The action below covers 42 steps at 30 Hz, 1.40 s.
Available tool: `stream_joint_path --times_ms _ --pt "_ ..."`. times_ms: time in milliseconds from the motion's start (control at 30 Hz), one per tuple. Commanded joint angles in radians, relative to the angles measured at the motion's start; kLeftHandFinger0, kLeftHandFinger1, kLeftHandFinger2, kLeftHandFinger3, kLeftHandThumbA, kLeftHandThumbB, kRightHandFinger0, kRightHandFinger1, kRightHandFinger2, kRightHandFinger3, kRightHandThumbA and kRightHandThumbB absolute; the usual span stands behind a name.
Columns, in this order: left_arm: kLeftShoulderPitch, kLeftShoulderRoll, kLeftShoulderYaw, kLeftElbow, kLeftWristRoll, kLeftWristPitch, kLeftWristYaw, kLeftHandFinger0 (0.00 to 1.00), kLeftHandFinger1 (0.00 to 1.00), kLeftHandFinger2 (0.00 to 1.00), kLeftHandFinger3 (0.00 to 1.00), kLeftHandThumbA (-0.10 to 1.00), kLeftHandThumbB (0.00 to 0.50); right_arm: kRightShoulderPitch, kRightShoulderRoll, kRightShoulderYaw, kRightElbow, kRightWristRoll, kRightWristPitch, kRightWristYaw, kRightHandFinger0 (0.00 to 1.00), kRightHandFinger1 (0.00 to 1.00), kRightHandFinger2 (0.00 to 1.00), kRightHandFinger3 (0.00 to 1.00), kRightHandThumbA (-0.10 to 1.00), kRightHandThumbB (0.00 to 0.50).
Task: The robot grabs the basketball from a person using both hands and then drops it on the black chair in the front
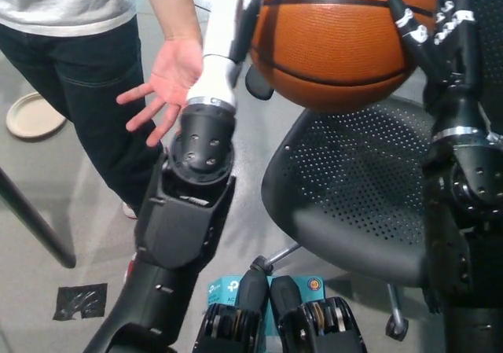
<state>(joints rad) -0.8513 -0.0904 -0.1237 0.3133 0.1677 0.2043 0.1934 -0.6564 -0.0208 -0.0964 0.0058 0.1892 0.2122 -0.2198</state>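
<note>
I've got the basketball (346, 42) pinched between left hand (228, 38) at nine o'clock and right hand (440, 31) at three, fingers pressed flat; black chair (354, 188) sits directly below at six.

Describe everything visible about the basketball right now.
The orange pebbled-leather basketball with black seam lines fills the top of the head view, its upper part cut off by the frame. It is held in the air between the white left hand on one side and the black right hand on the other, directly above the perforated black chair seat. The person's open hand is clear of it.
</note>
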Motion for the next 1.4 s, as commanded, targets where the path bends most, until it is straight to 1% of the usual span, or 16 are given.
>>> stream_joint_path --times_ms 0,200,400,433,467,667,800,867,900,967,1000,1067,1167,1200,1233,1367 --pt "-0.115 -0.122 -0.094 0.087 -0.056 -0.163 -0.149 1.00 1.00 1.00 1.00 1.00 0.237 -0.090 0.036 0.042 -0.011 0.074 0.004 0.117 1.00 1.00 1.00 1.00 1.00 0.264" --pt "-0.194 -0.164 -0.052 0.352 -0.098 -0.205 -0.167 1.00 1.00 1.00 1.00 1.00 0.278 -0.087 0.027 -0.048 0.121 0.136 -0.019 0.131 1.00 1.00 1.00 1.00 1.00 0.278" --pt "-0.257 -0.183 -0.019 0.541 -0.128 -0.230 -0.184 1.00 1.00 1.00 1.00 1.00 0.270 -0.096 0.018 -0.092 0.244 0.160 -0.058 0.149 1.00 1.00 1.00 1.00 1.00 0.301" --pt "-0.271 -0.185 -0.014 0.585 -0.128 -0.253 -0.186 1.00 1.00 1.00 1.00 1.00 0.288 -0.099 0.019 -0.107 0.266 0.179 -0.053 0.153 1.00 1.00 1.00 1.00 1.00 0.299" --pt "-0.288 -0.188 -0.009 0.635 -0.127 -0.285 -0.187 1.00 1.00 1.00 1.00 1.00 0.289 -0.101 0.017 -0.118 0.289 0.198 -0.062 0.173 1.00 1.00 1.00 1.00 1.00 0.267" --pt "-0.346 -0.198 0.028 0.812 -0.148 -0.343 -0.214 1.00 1.00 1.00 1.00 1.00 0.273 -0.112 0.001 -0.129 0.391 0.180 -0.107 0.186 1.00 1.00 1.00 1.00 1.00 0.239" --pt "-0.367 -0.197 0.028 0.873 -0.135 -0.365 -0.220 1.00 1.00 1.00 1.00 1.00 0.298 -0.117 -0.001 -0.135 0.423 0.182 -0.115 0.181 1.00 1.00 1.00 1.00 1.00 0.250" --pt "-0.381 -0.196 0.002 0.925 -0.092 -0.391 -0.174 1.00 1.00 1.00 1.00 1.00 0.325 -0.119 -0.026 -0.121 0.477 0.161 -0.143 0.207 1.00 1.00 1.00 1.00 1.00 0.219" --pt "-0.384 -0.193 -0.009 0.930 -0.081 -0.399 -0.167 1.00 1.00 1.00 1.00 1.00 0.283 -0.117 -0.038 -0.102 0.485 0.132 -0.166 0.210 1.00 1.00 1.00 1.00 1.00 0.196" --pt "-0.397 -0.188 -0.031 0.944 -0.059 -0.399 -0.154 1.00 1.00 1.00 1.00 1.00 0.274 -0.119 -0.071 -0.072 0.507 0.100 -0.205 0.237 1.00 1.00 1.00 1.00 1.00 0.178" --pt "-0.404 -0.187 -0.032 0.950 -0.061 -0.393 -0.152 1.00 1.00 1.00 1.00 1.00 0.277 -0.121 -0.080 -0.072 0.513 0.106 -0.210 0.245 1.00 1.00 1.00 1.00 1.00 0.191" --pt "-0.416 -0.182 -0.038 0.958 -0.057 -0.380 -0.144 1.00 1.00 1.00 1.00 1.00 0.299 -0.122 -0.090 -0.080 0.522 0.098 -0.224 0.215 1.00 1.00 1.00 1.00 1.00 0.286" --pt "-0.420 -0.181 -0.041 0.967 -0.061 -0.385 -0.142 1.00 1.00 1.00 1.00 1.00 0.300 -0.123 -0.092 -0.078 0.528 0.101 -0.233 0.214 1.00 1.00 1.00 1.00 1.00 0.293" --pt "-0.417 -0.158 -0.026 0.964 -0.078 -0.357 -0.148 1.00 1.00 1.00 1.00 1.00 0.390 -0.144 -0.108 -0.096 0.535 0.075 -0.241 0.148 1.00 1.00 1.00 1.00 1.00 0.306" --pt "-0.416 -0.151 -0.023 0.959 -0.079 -0.351 -0.144 1.00 1.00 1.00 1.00 1.00 0.408 -0.150 -0.115 -0.105 0.530 0.088 -0.233 0.150 1.00 1.00 1.00 1.00 1.00 0.309" --pt "-0.421 -0.136 -0.023 0.963 -0.077 -0.357 -0.141 1.00 1.00 1.00 1.00 1.00 0.409 -0.160 -0.135 -0.115 0.530 0.100 -0.230 0.153 1.00 1.00 1.00 1.00 1.00 0.325"
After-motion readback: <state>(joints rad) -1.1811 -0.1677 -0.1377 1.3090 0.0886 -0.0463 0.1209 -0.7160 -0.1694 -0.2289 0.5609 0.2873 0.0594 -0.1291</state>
